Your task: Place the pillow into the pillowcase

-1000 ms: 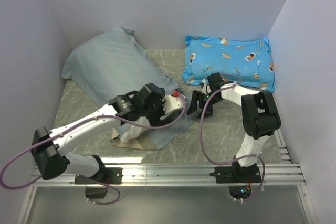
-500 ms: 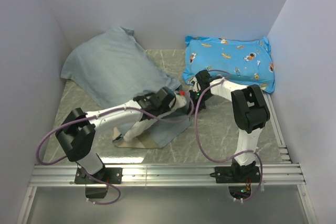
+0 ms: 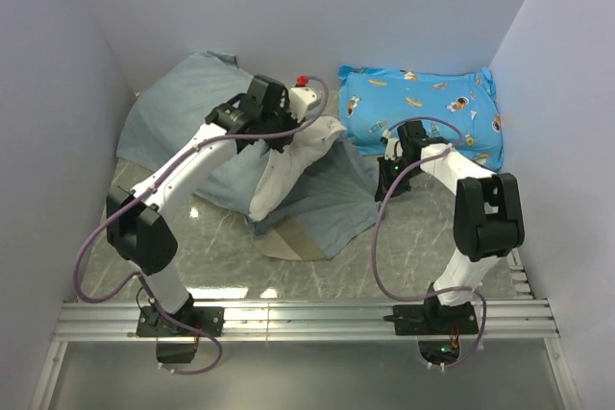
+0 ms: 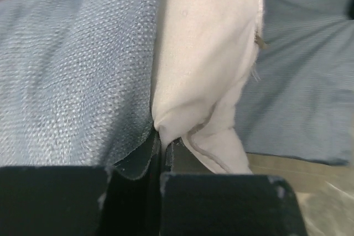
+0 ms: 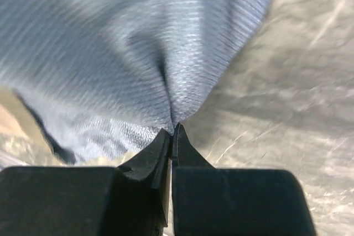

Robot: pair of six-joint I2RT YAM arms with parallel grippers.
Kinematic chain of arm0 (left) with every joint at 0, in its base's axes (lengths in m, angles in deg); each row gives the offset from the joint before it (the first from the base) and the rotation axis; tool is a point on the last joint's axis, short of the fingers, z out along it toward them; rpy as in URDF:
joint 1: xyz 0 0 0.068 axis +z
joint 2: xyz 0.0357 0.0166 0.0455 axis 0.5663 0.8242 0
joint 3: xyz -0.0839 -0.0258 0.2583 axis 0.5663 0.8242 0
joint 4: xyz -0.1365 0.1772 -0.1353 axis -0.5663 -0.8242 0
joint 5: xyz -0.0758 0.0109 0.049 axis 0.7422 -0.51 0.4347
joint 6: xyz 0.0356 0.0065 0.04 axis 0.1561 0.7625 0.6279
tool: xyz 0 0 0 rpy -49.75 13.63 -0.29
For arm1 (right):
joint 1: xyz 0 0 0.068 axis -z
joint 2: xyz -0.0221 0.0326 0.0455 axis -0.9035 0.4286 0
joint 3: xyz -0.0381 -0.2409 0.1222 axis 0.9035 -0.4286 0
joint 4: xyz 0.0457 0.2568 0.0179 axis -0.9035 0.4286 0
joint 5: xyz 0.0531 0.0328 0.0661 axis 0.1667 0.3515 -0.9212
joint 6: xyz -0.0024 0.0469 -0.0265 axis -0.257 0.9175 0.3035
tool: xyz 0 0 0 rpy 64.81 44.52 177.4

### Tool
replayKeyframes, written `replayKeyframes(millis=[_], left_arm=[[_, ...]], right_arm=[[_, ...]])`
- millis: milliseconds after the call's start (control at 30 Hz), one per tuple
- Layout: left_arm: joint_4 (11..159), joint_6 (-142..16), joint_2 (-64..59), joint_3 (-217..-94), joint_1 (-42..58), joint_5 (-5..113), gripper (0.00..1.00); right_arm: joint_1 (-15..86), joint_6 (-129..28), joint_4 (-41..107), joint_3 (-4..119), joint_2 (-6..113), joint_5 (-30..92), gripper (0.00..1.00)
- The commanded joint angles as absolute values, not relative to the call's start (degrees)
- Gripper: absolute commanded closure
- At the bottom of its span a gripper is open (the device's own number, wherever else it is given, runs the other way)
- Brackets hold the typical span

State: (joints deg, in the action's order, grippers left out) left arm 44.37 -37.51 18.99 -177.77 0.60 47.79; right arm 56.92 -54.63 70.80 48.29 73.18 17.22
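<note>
The pillowcase (image 3: 192,112) is a big grey-blue sheet spread from the back left to the table's middle, with a tan patch at its near edge. My left gripper (image 3: 288,139) is raised over it and shut on a fold (image 4: 182,81) where grey-blue cloth and a pale cream, hemmed layer meet; the cream layer (image 3: 284,168) hangs down limp. My right gripper (image 3: 387,189) is low at the pillowcase's right edge, shut on a pinch of grey-blue cloth (image 5: 138,64) just above the marble top. The pillow is in view at the back right.
The bright blue cartoon-print pillow (image 3: 423,117) lies at the back right, just behind the right arm. Grey walls close in on the left, back and right. The marble table top (image 3: 413,247) shows bare near the right arm, and a metal rail (image 3: 307,319) runs along the near edge.
Both grippers have shut on the pillowcase. The left arm has lifted its fold up and back, baring the cream layer; the right gripper has drawn its edge to the right.
</note>
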Motion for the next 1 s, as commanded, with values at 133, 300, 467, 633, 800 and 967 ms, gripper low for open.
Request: replayKeyframes(millis=[133,300,467,633,800,967], left_arm=[[40.03,-41.29,22.28,-189.83,5.4,70.46,1.0],[37.22,-44.36,27.9,-198.78,5.4,75.85,1.0],[39.76,-48.58,30.98,-201.52,6.89,83.03,1.0],[46.34,-56.93,31.69,-201.0,10.23,89.37,1.0],[50.92,-63.97,33.79,-201.79,12.78,93.6,1.0],[54.79,-66.33,33.18,-199.96,13.22,94.74,1.0]], right_arm=[[57.85,-52.51,72.41,46.37,59.04,12.1,0.74],[58.64,-37.42,62.75,44.44,47.68,8.48,0.29],[56.54,-26.67,56.49,44.08,50.9,5.49,0.39],[49.08,-14.02,43.71,40.67,60.66,8.12,0.42],[42.31,-3.72,33.91,41.88,67.16,16.18,0.38],[35.89,-4.06,35.55,51.45,73.5,28.84,0.38]])
